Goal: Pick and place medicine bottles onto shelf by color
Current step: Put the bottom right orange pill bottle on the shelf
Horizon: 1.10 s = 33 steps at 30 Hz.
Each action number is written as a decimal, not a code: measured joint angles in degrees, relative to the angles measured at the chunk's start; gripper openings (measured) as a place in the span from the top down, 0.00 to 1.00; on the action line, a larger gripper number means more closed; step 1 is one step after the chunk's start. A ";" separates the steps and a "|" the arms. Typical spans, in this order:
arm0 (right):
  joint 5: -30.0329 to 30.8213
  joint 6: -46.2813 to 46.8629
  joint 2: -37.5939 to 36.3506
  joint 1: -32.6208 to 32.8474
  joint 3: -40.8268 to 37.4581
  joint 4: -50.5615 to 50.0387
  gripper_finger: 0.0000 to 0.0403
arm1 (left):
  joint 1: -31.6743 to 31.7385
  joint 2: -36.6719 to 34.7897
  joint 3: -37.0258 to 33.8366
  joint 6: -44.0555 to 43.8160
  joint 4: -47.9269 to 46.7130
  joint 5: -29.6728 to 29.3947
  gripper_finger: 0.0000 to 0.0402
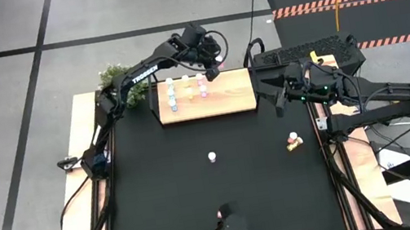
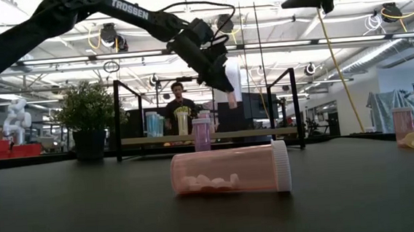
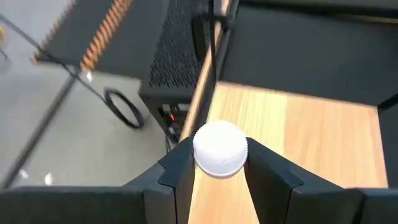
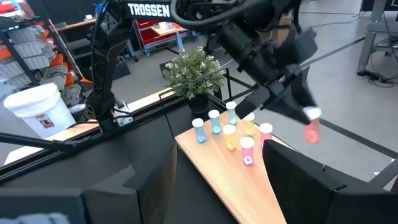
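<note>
So the left tool (image 1: 212,69) is up over the far edge of the shelf (image 1: 231,94), fingers pinched on a pink bottle (image 4: 311,129) just under its white cap (image 3: 220,148). That looks like the right place to grab these: the cap rim gives the fingers a lip to sit against, and the body hangs straight down below.

These bottles are tiny, hard plastic and surely featherweight. Smooth round sides, so I'd guess they twist or squirt out if the pinch is off-centre, and they tip easily once set down. The pink one lying on the bench (image 1: 163,212) nearer the camera than the shelf (image 2: 230,172) is on its side with pills inside, so it will roll.

Around the shelf: blue (image 1: 171,92), yellow-orange (image 1: 186,86) and pink bottles (image 1: 202,87) already stand in short columns at its plant end. The held one is just beside the pink column, so knocking those neighbours is the main worry. The shelf's black uprights (image 2: 294,106) and the plant (image 1: 122,83) off its corner are close to the arm too.

The right tool (image 1: 281,103) waits off the other end of the shelf, jaws wide, nothing in them. Two more bottles are on the bench, a white-capped one (image 1: 212,157) standing and a yellowish one (image 1: 293,142) lying, both well apart from the shelf.
</note>
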 joint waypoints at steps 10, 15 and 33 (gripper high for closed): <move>0.33 -1.51 0.00 -0.02 0.00 -0.22 0.42 | 0.06 3.00 -0.06 0.60 -1.61 0.66 0.68; 1.53 -1.91 0.00 -0.48 0.00 -0.38 0.42 | -0.07 4.79 -0.06 0.93 -1.49 1.03 0.68; 1.53 -3.23 0.00 -1.44 0.00 -0.87 0.42 | -0.14 5.56 -0.06 5.28 -4.55 0.98 0.67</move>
